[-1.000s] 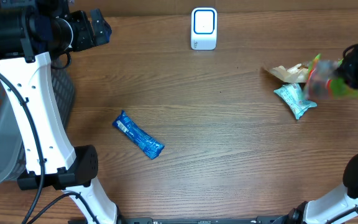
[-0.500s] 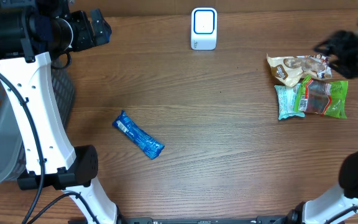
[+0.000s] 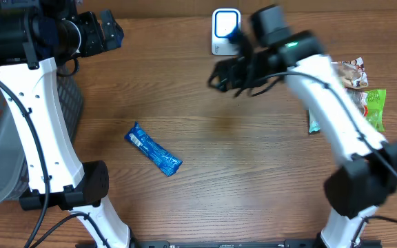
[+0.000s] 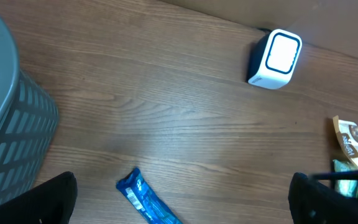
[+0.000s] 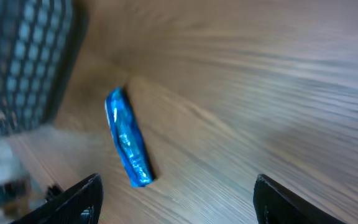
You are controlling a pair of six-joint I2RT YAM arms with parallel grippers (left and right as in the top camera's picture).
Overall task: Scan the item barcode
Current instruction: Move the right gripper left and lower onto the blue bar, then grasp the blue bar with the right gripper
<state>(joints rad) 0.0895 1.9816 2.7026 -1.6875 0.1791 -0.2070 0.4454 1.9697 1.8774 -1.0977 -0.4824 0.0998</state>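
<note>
Blue packet [image 3: 153,149] well apart from right claw [image 3: 220,80]

left claw [image 3: 111,29] gapes wide and empty, while the outstretched right arm [image 3: 329,103] holds the right claw [image 3: 222,79] spread, empty.

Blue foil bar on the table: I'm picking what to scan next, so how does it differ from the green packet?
The long, narrow blue foil bar lies alone on bare wood; the broader green plastic packet sits in a pile with other snack bags. The bar shows fully; the right arm partly covers the packet. Both lie flat, unheld.
</note>
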